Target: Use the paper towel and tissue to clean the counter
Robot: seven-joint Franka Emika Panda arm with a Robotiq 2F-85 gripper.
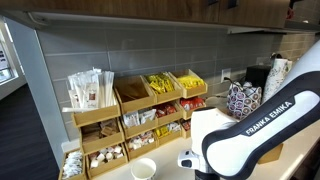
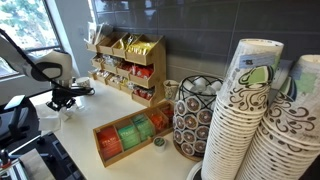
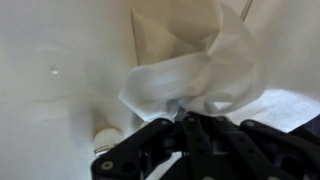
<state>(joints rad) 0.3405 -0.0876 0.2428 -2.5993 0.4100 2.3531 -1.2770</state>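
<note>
In the wrist view my gripper (image 3: 185, 118) is shut on a crumpled white paper towel and tissue wad (image 3: 195, 70), which is pressed onto the pale off-white counter (image 3: 50, 60). In an exterior view the gripper (image 2: 68, 97) sits low over the counter (image 2: 85, 125) at its left end, in front of the wooden racks. In an exterior view only the white arm (image 1: 250, 130) shows at lower right; the gripper and wad are hidden there.
Tiered wooden condiment racks (image 1: 130, 110) stand against the tiled wall, also in an exterior view (image 2: 125, 65). A wooden tea box (image 2: 130, 135), a patterned holder (image 2: 192, 115) and tall stacks of paper cups (image 2: 255, 120) stand nearby. A white cup (image 1: 144, 169) sits by the racks.
</note>
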